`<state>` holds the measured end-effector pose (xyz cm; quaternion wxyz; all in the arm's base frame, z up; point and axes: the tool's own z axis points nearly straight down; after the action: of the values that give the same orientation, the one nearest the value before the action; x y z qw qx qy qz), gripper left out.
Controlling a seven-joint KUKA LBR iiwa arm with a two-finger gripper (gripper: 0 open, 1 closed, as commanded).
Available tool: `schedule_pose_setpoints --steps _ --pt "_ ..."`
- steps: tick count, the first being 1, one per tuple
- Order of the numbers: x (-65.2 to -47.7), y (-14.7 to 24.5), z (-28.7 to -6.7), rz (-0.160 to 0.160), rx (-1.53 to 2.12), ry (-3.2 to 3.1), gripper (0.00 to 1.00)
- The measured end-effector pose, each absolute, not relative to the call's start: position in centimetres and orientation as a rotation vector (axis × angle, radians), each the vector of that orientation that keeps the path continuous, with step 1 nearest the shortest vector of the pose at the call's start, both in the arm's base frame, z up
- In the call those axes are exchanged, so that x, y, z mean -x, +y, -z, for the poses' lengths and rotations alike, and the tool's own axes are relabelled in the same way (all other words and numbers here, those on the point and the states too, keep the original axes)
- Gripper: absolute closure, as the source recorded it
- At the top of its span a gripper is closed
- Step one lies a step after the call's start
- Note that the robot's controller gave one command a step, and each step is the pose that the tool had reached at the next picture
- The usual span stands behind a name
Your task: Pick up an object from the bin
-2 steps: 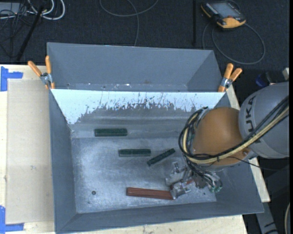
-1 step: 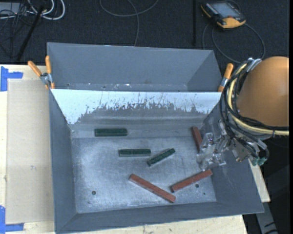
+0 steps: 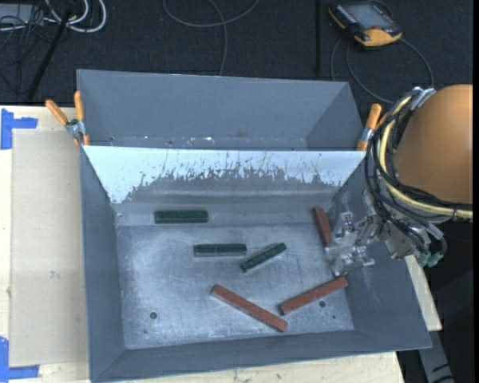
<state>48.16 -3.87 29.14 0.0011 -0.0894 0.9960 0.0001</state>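
Rightward in the bin (image 3: 215,110), end effector (image 3: 350,250) (aperture indeterminable) between upper red-brown bar (image 3: 322,226) and lower red-brown bar (image 3: 312,295): apparently approach stage; next, centre over one.

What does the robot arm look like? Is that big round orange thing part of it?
Yes. The orange cover is a smooth, rounded dome fixed on the arm's wrist. Black and pale yellowish cables loop around it in a bundle. At the arm's tip is the gripper, a small part of shiny silver metal with dark pieces behind it.
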Motion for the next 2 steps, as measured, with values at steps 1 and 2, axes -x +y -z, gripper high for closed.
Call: schedule_pose_setpoints --steps 1,2 --pt "-48.18 -1.97 -16.1 -0.003 0.479 3.109 0.0" --pt "-48.21 -1.98 -16.35 -0.002 0.477 3.107 0.0"
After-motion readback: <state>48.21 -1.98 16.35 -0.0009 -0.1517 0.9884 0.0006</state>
